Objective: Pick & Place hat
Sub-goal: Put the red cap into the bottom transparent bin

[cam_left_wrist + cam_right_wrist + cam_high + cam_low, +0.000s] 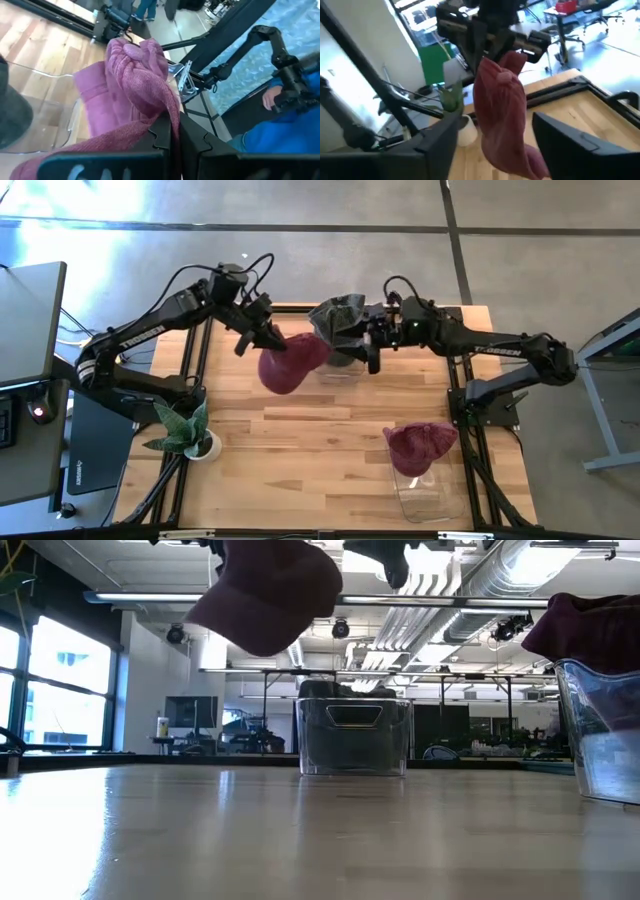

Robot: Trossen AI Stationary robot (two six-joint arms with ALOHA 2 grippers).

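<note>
A maroon hat hangs from my left gripper above the far middle of the table; the low view shows the hat well clear of the tabletop. My right gripper is open just to the hat's right, level with it. In the right wrist view the hat hangs ahead of and between the two spread fingers, apart from them. A grey hat lies on top of a clear bin at the far edge. My left gripper is shut on a bunched fold of the maroon hat's fabric, pinched between the two fingers. In the right wrist view the fingers come from above onto the hat's upper end. The hat hangs below them, lifted clear of the table.
A second maroon hat sits on a clear container at the near right. A potted plant stands near the left edge. Bare wood lies across the middle and near part of the table. A person in blue is off the near side of the table.
</note>
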